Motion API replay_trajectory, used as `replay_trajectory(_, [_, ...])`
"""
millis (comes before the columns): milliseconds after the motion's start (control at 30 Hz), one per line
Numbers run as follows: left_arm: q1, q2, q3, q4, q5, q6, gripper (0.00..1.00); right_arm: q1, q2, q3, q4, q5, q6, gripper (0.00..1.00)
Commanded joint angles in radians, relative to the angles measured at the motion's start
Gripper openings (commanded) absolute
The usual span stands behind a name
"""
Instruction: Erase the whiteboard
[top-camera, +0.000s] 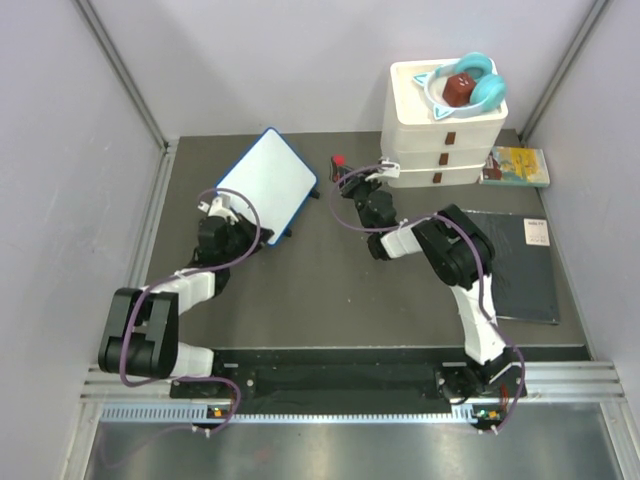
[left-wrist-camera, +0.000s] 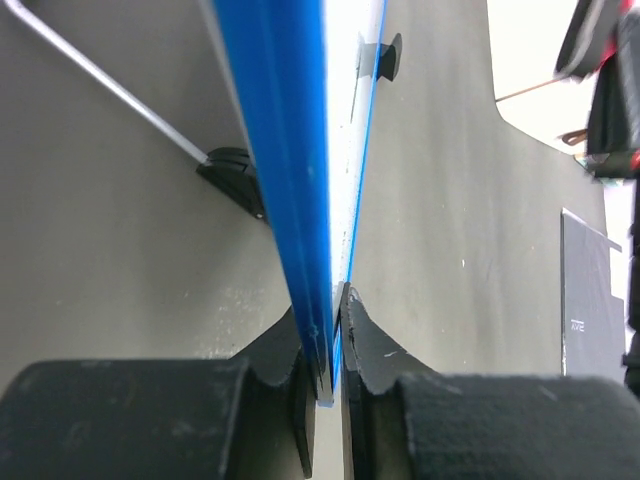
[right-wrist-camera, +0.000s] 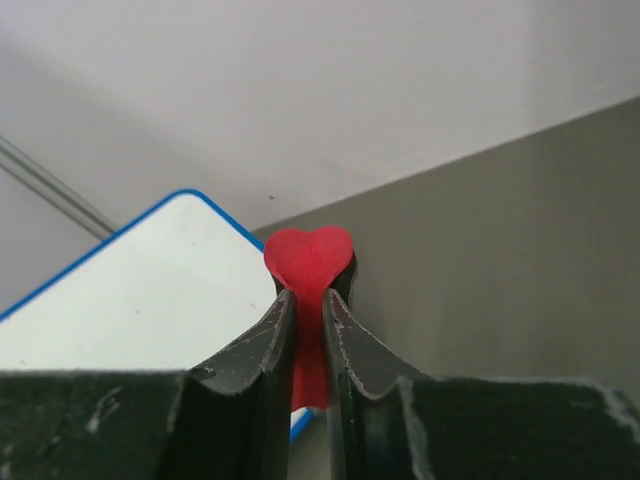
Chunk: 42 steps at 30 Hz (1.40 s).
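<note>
The whiteboard is at 10 o'clock from the middle of the table, tilted. No marks show on its face in the top or right wrist views. The left gripper is clamped on the frame at the board's 7 o'clock corner, and its fingers pinch the blue edge. The right gripper, at the board's 3 o'clock and apart from it, is closed on a red heart eraser.

The board is held by a thin edge only, so a firm wipe could lever it round in the jaws or pop it loose. The eraser sits in a narrow pinch, and sideways drag might twist it out.

Count:
- one whiteboard
- one eraser
- two grippers
- one drawer stack at 1 o'clock
- one pair of headphones on top of the stack
- one book at 2 o'clock
- one black pad at 4 o'clock
</note>
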Motion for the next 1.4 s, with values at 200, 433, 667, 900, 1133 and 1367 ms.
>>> replay_trajectory(200, [0.097,0.050,-0.079,-0.356,0.087,0.070,0.00,0.003,-0.104,-0.199,0.228,-0.037,0.133,0.23])
replay_trajectory(433, [0.123,0.101,-0.049,-0.371,0.092,0.066,0.00,0.003,-0.124,-0.312,0.335,-0.103,0.213,0.29])
replay_trajectory(667, [0.121,0.157,0.004,-0.395,0.075,0.084,0.00,0.003,-0.194,-0.421,0.369,-0.149,0.260,0.37])
replay_trajectory(900, [0.121,0.147,0.060,-0.454,0.070,0.098,0.00,0.003,-0.202,-0.467,0.369,-0.202,0.225,0.42])
replay_trajectory(1133, [0.149,0.133,0.082,-0.546,0.003,0.092,0.00,0.003,-0.164,-0.459,0.369,-0.247,0.267,0.44])
replay_trajectory(1367, [0.155,0.171,0.076,-0.622,-0.100,0.067,0.00,0.003,-0.176,-0.487,0.369,-0.259,0.265,0.48])
